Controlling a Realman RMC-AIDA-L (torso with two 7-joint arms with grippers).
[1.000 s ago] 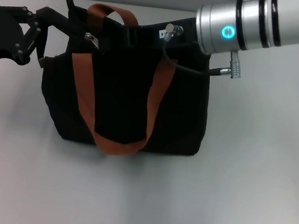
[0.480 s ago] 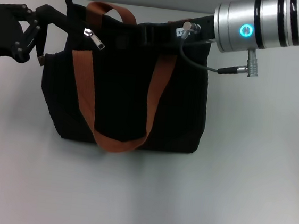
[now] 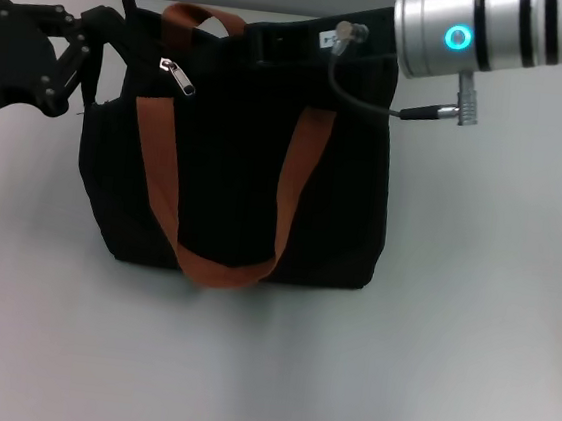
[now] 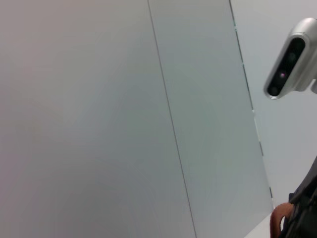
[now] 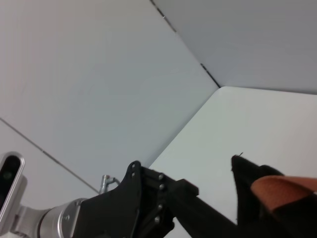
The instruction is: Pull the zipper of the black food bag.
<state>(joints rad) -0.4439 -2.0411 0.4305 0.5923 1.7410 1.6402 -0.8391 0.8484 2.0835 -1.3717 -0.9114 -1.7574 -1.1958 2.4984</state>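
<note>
Change since earlier frames: right arm (image 3: 501,33) had drawn back toward the far right rim of the bag; the zipper pull still lay exposed near the left end of the rim; left claw sat slightly higher at the bag's left corner.

Surroundings: white table (image 3: 264,370) carried the bag; pale wall panels stood behind it. A grey cable (image 3: 358,100) looped from the right arm's wrist across the bag's upper right corner to a silver plug (image 3: 466,97) hanging beside the bag.

Obstructions: silver right arm with a lit cyan ring crossed the far right rim, covering that end of the zip track.

Left claw (image 3: 119,28): black linkage at the bag's top left corner, fingers touching the fabric there; whether they pinched it or merely rested, cannot tell.

Right claw: in front of the bag's rim in the head view, black against black; cannot tell its state.

Hidden or unclear: left wrist view showed mostly wall, a camera housing (image 4: 292,64) and a sliver of the bag at the corner. Right wrist view showed the left claw's linkage (image 5: 148,198) reaching to the bag corner with a strap edge.

Black food bag (image 3: 235,166): boxy, soft, upright, centre of table toward the far side; two rust-brown strap handles (image 3: 160,168), the nearer one draped down the front face.

Zipper (image 3: 178,76): small silver pull tab, tilted, lying on the rim near the left end, just beside the left claw.
</note>
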